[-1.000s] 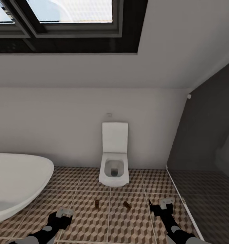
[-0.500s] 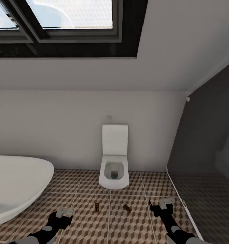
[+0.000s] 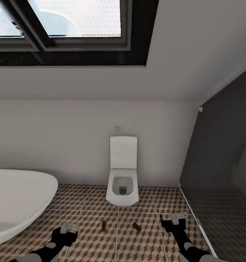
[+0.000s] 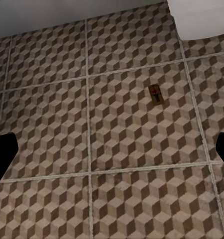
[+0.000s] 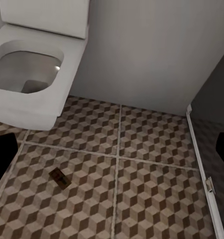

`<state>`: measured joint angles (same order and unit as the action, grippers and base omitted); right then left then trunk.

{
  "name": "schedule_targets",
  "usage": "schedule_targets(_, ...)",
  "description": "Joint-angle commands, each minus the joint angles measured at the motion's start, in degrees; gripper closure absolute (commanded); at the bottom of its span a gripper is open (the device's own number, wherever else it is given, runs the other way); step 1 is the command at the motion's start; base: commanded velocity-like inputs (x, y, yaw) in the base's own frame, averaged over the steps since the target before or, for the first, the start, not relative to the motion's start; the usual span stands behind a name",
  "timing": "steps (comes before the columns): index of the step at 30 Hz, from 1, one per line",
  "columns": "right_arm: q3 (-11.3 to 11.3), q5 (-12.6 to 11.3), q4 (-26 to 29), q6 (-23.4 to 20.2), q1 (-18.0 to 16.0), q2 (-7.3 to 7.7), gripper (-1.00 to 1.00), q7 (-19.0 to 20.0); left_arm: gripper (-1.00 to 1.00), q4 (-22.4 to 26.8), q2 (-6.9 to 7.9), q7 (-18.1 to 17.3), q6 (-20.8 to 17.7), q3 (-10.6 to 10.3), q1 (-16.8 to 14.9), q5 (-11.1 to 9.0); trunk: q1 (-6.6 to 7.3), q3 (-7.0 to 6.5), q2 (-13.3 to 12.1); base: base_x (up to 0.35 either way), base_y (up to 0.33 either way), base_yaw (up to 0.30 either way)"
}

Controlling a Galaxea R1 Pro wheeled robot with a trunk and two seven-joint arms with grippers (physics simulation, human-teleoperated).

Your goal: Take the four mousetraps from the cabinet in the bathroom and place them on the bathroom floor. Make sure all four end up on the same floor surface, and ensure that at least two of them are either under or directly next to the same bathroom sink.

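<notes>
Mousetraps lie on the bathroom floor point(image 3: 90, 207): two small brown boards, the left mousetrap point(image 3: 104, 226) and the right mousetrap point(image 3: 136, 227), both flat on the cube-patterned tiles between the two grippers and slightly ahead of them. The left one sits ahead and to the inner side of the left gripper point(image 3: 67, 230); the right one sits just inward of the right gripper point(image 3: 175, 220). They are near each other but apart, in front of the white toilet point(image 3: 122, 178).

In the left wrist view one trap point(image 4: 155, 94) rests on a tile ahead of the dark fingertips point(image 4: 2, 154) at the frame edges, which stand wide apart with nothing between them. In the right wrist view the other trap point(image 5: 59, 178) lies angled on a tile near the toilet base point(image 5: 27, 79); that gripper's fingertips point(image 5: 1, 154) are likewise spread wide and empty.

Compared with the earlier head pictures, the whole scene has slid downward: the window point(image 3: 64, 29) shows more, the toilet and traps sit lower in frame, so the camera has tilted up. Both traps keep their places on the tiles, and both arms hold the same pose. The bathtub point(image 3: 17, 203) curves in beside the left arm.
</notes>
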<state>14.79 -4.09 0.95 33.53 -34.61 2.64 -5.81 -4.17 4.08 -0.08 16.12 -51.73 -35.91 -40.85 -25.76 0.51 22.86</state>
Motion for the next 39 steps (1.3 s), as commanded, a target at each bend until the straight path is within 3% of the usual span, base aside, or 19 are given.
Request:
schedule_targets(1,0.51,-0.41,-0.02,0.11,-0.02,0.00,-1.00,-0.17,-1.00,-0.13,-0.03,-0.01,0.22,-0.39,-0.03,-0.19,-0.03,-0.03,0.06,0.000,0.000,0.000)
schedule_targets(14,0.51,-0.44,0.01,-0.91,-0.02,-0.41,-1.00,-0.28,-1.00,0.00,-0.44,-0.08,0.15,-0.29,-0.03,-0.19,-0.03,-0.34,0.06,0.000,0.000,0.000)
schedule_targets(16,0.51,-0.44,0.01,-2.99,-0.02,-1.22,-1.00,-0.31,-1.00,0.02,-0.88,-0.04,0.00,-0.26,-0.02,-0.23,-0.03,-0.34,0.06,0.000,0.000,0.000)
schedule_targets(17,0.51,-0.42,0.02,-9.49,-0.02,-3.67,-1.00,-0.22,-1.00,0.01,-1.53,0.04,-0.36,-0.20,-0.03,-0.27,-0.03,-0.34,0.06,0.000,0.000,0.000)
schedule_targets(19,0.51,-0.41,-0.01,-12.91,0.00,-5.01,-1.00,-0.20,-1.00,-0.02,-1.80,0.06,-0.96,-0.17,-0.03,-0.29,-0.03,-0.34,0.06,0.000,0.000,0.000)
schedule_targets(23,0.47,-0.42,-0.06,-15.60,1.76,-5.99,-1.00,-0.06,-1.00,-0.11,-1.85,0.07,-3.27,-0.07,-0.03,-0.35,-0.03,-0.34,0.06,0.000,0.000,0.000)
schedule_targets(24,0.44,-0.42,-0.07,-16.00,4.56,-5.63,-1.00,0.06,-1.00,-0.16,-1.31,0.08,-5.27,0.00,0.19,-0.38,-0.03,-0.34,0.06,0.000,0.000,0.000)
schedule_targets(27,0.43,-0.46,-0.07,-15.93,7.13,-4.82,-1.00,0.27,-1.00,-0.19,-0.71,0.08,-6.44,0.03,1.34,-0.42,-0.03,-0.34,0.06,0.000,0.000,0.000)
schedule_targets(33,0.42,-0.49,-0.07,-15.95,11.02,-3.63,-1.00,0.35,-1.00,-0.22,0.33,0.12,-7.21,0.06,3.82,-0.56,-0.03,-0.34,0.06,0.000,0.000,0.000)
schedule_targets(36,0.39,-0.60,-0.07,-16.02,13.71,-3.22,-1.00,0.20,-1.00,-0.23,2.05,0.80,-7.34,0.08,6.47,-1.03,-0.03,-0.34,0.06,0.000,0.000,0.000)
schedule_targets(39,0.35,-1.10,-0.12,-16.04,14.34,-2.51,-1.00,0.18,-1.00,-0.23,3.16,1.66,-7.33,0.11,7.30,-1.60,-0.03,-0.34,0.06,0.000,0.000,0.000)
